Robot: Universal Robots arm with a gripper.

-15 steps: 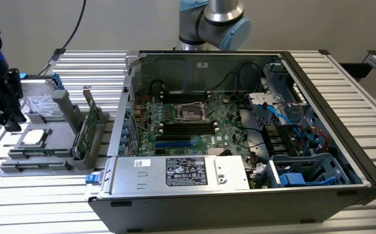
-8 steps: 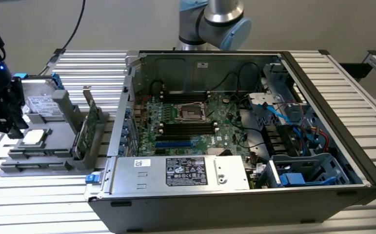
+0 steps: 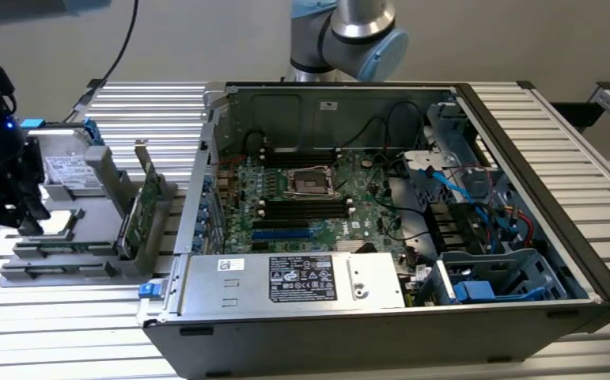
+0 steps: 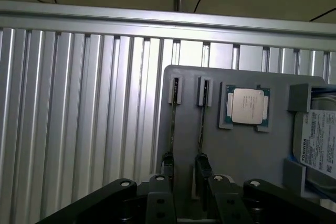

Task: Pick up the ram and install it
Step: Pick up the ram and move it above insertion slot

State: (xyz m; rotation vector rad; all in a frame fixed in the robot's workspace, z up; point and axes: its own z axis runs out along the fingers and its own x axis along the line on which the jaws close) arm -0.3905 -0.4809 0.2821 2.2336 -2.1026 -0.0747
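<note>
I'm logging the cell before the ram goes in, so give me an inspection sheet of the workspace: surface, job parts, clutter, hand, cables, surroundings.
Surface: slatted metal table, carrying a grey tray and an open PC case.
Job's things: two ram sticks stand on edge in tray slots; none lifted.
Clutter: CPU, hard drive and card on the tray.
Hand: open, poised over the ram sticks, holding nothing.
Cables: blue cables inside the case; black cable hanging behind the table.
Surroundings: plain wall; arm behind the case.
</note>
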